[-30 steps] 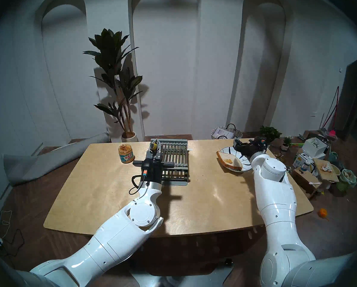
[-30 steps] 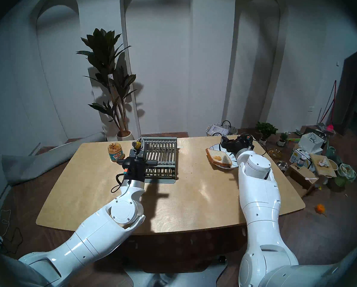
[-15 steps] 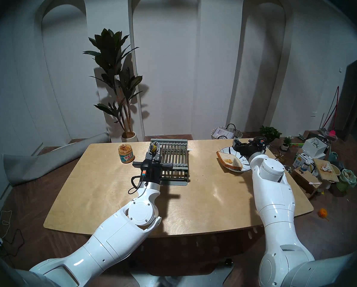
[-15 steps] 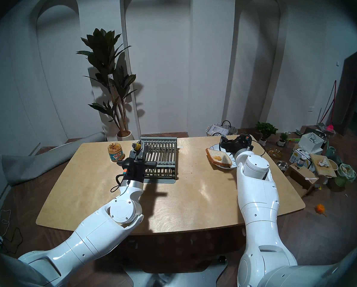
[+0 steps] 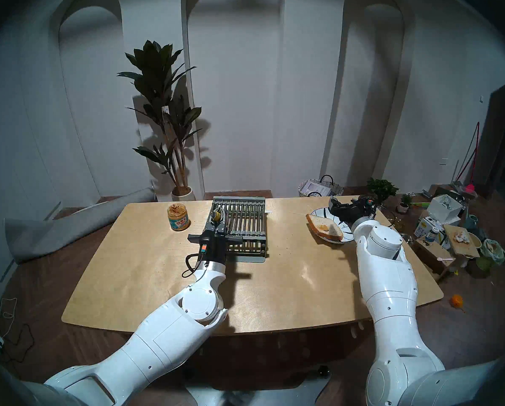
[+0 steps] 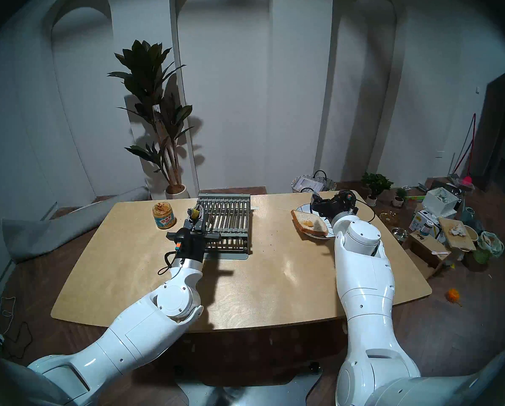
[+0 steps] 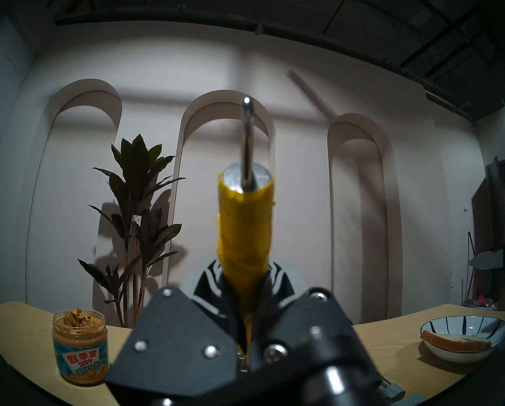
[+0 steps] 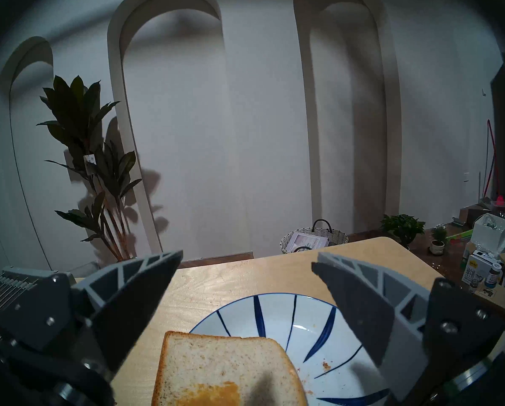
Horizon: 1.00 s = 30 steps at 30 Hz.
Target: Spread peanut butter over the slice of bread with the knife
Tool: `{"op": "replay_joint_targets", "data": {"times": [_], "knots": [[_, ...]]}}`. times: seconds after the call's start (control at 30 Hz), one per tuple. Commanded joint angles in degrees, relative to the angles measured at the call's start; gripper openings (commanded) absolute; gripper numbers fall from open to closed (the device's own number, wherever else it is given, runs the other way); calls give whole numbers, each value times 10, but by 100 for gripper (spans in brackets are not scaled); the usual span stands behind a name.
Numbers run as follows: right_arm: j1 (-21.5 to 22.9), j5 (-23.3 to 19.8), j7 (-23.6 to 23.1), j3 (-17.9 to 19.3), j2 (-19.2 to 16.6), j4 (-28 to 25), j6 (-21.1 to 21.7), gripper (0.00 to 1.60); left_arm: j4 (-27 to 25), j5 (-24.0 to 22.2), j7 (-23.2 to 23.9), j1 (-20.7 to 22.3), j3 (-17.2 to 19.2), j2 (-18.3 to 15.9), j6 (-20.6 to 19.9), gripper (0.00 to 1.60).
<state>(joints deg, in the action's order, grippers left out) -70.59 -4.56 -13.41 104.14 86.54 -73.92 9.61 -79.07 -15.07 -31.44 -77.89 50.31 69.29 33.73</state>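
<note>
- Tan wood table, white wall with 3 arches.
- Left claw pinches the knife: yellow handle, metal loop.
- Right claw is spread over the bread.

Dim, bluish indoor light. Hard shadows under both arms on table; glare patch at 4 o'clock of rack. Fisheye bending, dark rim throughout. Knife handle and gripper housing soft, out of focus.
</note>
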Motion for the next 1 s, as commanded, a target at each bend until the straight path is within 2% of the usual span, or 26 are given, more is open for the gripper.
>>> {"op": "replay_joint_targets", "data": {"times": [0.0,0.37,0.93,0.97], "knots": [[3,0,-2,0,-2,-19,-5,160,17,5,-5,18,2,19,8,0],[0,-2,-4,3,-3,-22,-3,160,56,13,-16,25,-2,42,5,0],[-6,-4,-3,10,-2,-29,-1,160,76,7,-11,38,-3,53,-13,0],[-5,-5,-4,11,-3,-28,-1,160,78,3,-9,37,-2,55,-15,16]]}}
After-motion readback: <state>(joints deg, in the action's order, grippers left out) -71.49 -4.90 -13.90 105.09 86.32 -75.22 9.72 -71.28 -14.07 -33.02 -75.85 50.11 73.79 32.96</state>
